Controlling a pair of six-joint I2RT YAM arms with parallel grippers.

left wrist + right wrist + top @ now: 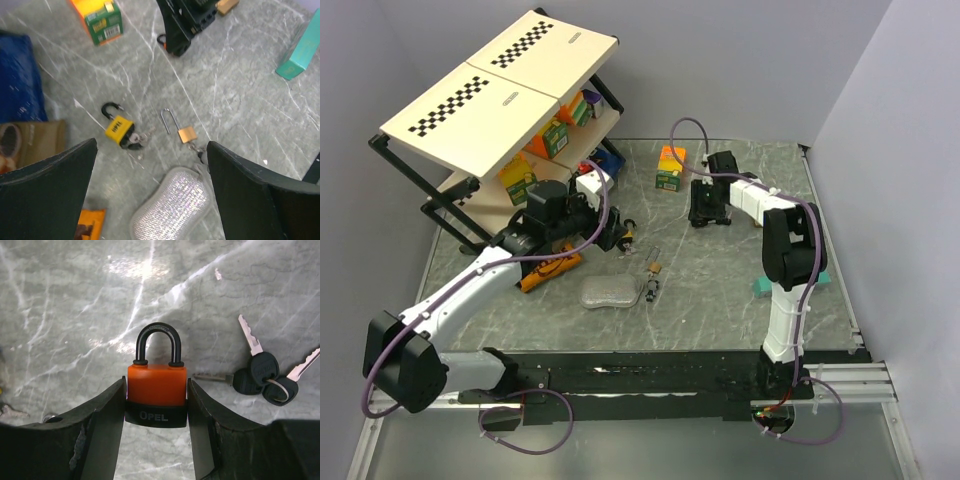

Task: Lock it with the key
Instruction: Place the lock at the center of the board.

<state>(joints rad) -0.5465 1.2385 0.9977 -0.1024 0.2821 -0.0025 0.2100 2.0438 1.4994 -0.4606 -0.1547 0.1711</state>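
Note:
My right gripper point(156, 407) is shut on an orange and black OPEL padlock point(156, 389), one finger pressed on each side of its body. Both legs of its black shackle sit in the body. A bunch of black-headed keys point(262, 377) lies on the marble just right of it, apart from the lock. My left gripper point(151, 147) hangs open above the table with nothing between its fingers. Below it lie a yellow padlock point(119, 129) with its shackle swung open and keys at its base, and a small brass padlock point(187, 134) with a raised shackle.
A silver mesh pouch point(172, 207) lies under the left gripper. A green and orange box point(670, 168) stands at the back, and a teal box point(820, 280) by the right arm. A tilted shelf point(500, 85) with boxes fills the back left. An orange packet point(545, 275) lies beside the left arm.

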